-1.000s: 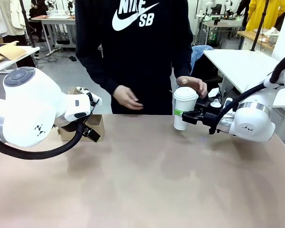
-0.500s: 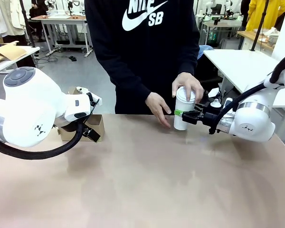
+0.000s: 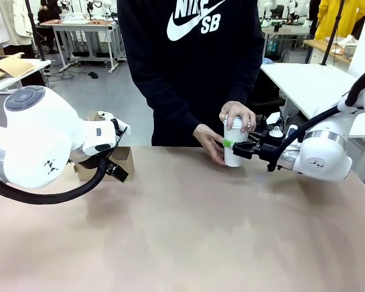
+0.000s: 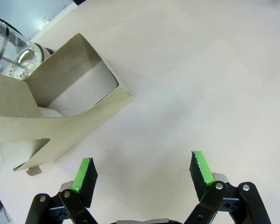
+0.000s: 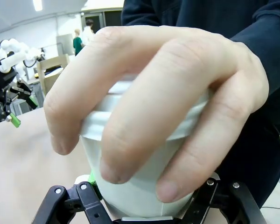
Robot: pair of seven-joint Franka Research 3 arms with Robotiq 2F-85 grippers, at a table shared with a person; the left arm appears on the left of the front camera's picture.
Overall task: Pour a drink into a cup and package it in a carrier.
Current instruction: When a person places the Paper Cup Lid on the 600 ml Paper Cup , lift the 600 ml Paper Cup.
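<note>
One hand (image 3: 238, 113) of the person is pressed on the lid (image 5: 95, 125) of the cup (image 3: 233, 135), the other hand (image 3: 209, 140) at its side: lid seating is judged in hand. The cup is clamped by the right fingers (image 3: 229, 144) at 1 o'clock on the bench (image 3: 182, 231). Next, transfer to the carrier (image 3: 118, 159) at 10 o'clock is needed, once the hands are cleared. The left fingers (image 4: 85, 175) are spread wide, empty, beside it.

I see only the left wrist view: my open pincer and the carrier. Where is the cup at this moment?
Observer: The cup stands on the table's far right part, with the right pincer shut on it.
Operator: Does the person touch it?
Observer: Yes, one hand covers its lid, the other hand is at its side.
Operator: Is it close to the carrier?
Observer: No, the carrier sits at the far left.
</note>
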